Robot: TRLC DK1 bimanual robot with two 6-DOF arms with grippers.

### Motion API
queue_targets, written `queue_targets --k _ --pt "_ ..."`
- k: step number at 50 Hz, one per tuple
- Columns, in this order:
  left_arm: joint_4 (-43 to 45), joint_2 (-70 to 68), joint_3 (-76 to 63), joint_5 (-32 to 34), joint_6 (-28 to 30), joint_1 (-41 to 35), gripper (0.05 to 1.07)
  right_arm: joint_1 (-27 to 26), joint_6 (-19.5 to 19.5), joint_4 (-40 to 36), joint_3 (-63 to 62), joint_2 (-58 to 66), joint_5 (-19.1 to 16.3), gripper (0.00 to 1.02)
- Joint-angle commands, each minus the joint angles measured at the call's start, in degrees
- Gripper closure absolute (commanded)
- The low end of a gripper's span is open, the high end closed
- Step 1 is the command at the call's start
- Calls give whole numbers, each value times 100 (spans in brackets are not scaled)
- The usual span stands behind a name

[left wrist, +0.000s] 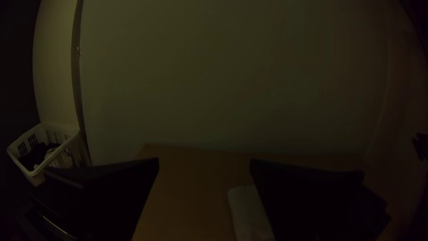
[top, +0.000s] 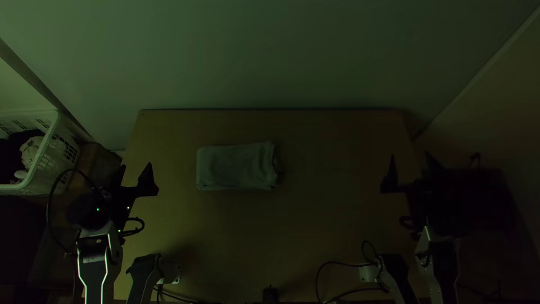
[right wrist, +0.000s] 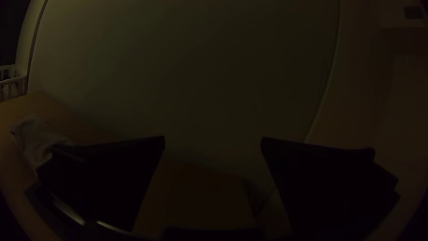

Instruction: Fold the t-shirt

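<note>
Lying folded, the t-shirt (top: 235,167) forms a compact, pale rectangle.

Dim light, wrist views darker still, blackened corners, bowed edges

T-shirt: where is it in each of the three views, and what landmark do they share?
Top view: the t-shirt lies folded on the table, nearer the left gripper than the right gripper.
Left wrist view: t-shirt on the table, partly hidden by one finger.
Right wrist view: t-shirt on the table, partly hidden by one finger.
Shared landmark: the white basket beside the table.
</note>
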Motion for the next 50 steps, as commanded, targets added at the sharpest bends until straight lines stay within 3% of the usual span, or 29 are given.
queue_targets --k 1,11,18,27,29,34,37,50 --pt "392 -445 -467 -151 -52 53 10 -90 -125 570 -688 -365 89 4" --pt "1402 -1139 -1627 -389 -167 53 10 -274 -37 1572 -1708 -945 97 4" --pt "1648 -2009 -2374 -389 -70 53 10 -266 51 2214 -2437 -1016 89 4" --pt "1763 -2493 -3174 -389 255 124 10 -143 297 2311 -3272 -1499 89 4" --pt "1842 -2502 -3306 -389 255 203 10 -55 385 2064 -3430 -1745 89 4" --pt "1789 -2493 -3517 -389 255 273 10 16 1413 737 -3430 -2167 89 4" --pt "1754 -2493 -3657 -389 290 282 10 165 1844 614 -3430 -2149 97 4" --pt "1745 -2475 -3728 -415 607 317 10 -380 1888 377 -3404 -2580 97 4"
